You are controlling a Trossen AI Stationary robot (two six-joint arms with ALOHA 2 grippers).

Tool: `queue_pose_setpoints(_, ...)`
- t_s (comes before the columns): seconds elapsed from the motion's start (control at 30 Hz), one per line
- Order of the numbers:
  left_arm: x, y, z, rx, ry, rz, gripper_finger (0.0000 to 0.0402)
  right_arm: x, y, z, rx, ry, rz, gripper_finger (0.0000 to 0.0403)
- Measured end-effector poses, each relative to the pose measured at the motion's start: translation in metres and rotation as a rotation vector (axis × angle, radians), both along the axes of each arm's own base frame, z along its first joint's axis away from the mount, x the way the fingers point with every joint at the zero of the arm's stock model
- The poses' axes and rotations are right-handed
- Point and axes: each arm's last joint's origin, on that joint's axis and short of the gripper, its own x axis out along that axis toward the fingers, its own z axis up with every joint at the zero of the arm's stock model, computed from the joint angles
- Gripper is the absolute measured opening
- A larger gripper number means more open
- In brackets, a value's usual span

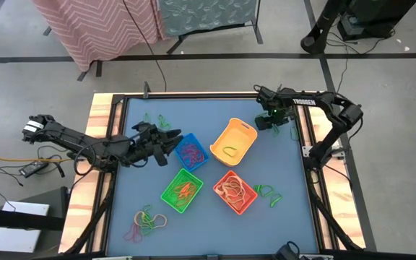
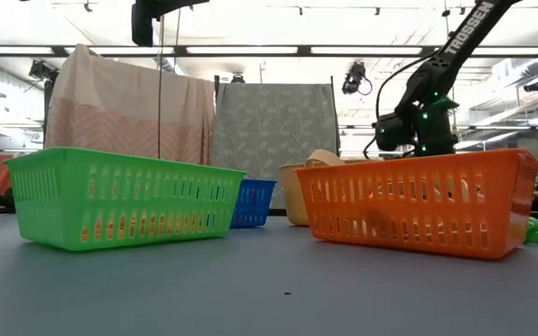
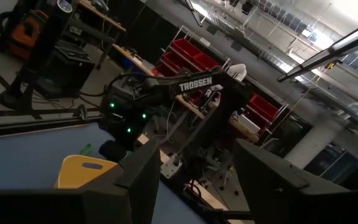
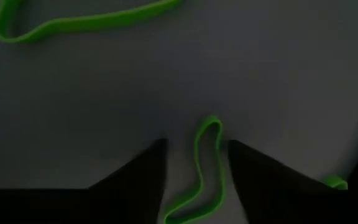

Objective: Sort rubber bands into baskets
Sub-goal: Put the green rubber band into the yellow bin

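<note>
Both arms are showing as dark, near-black jointed links. The right arm [image 1: 322,108], at upper right of the high view, is carrying white "TROSSEN" lettering along its forearm link; the same lettering is reading clearly at upper right of the low view and at centre of the left wrist view. Green indicator lights are glowing near its wrist. The left arm [image 1: 85,142], at centre left of the high view, is bearing a white patch at its outer end, with black cables trailing beside it. Fingers [image 4: 135,180] are appearing as flat, matte black, tapered slabs, unmarked.
</note>
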Motion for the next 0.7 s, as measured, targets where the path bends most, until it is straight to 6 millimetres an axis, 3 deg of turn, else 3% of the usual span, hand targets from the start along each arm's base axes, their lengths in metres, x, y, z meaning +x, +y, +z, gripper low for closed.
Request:
queue_pose_setpoints(0.2,0.0,0.0,0.002,-0.009,-0.025,0.01,0.0206,-0.002,0.003,0.0,0.03,0.013,0.043,0.002)
queue_pose_setpoints(0.33,-0.001,0.0,0.004,-0.014,-0.043,0.009,0.0206,-0.007,0.008,0.015,0.01,-0.008,0.057,0.001)
queue_pose_setpoints(0.5,-0.001,0.0,0.004,-0.014,-0.043,0.009,0.0206,-0.018,0.021,0.061,-0.133,-0.131,0.072,0.0006)
queue_pose_setpoints(0.7,-0.001,0.0,0.004,-0.005,-0.038,0.011,0.0206,-0.021,0.056,0.12,-0.308,-0.508,0.066,0.0003)
